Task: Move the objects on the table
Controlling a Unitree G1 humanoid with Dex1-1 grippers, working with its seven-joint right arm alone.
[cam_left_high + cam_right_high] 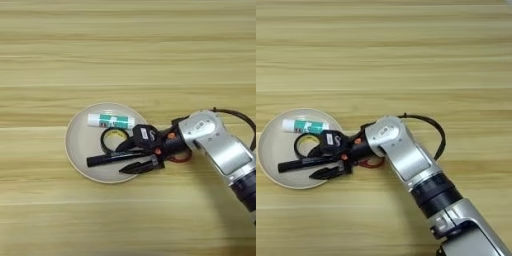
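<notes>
Right gripper, fingers parted, straddles the black marker pen lying lengthwise left-right across the lower-left plate.

Matt grained wooden table, smooth cream plate, brushed silver metal forearm.
</notes>
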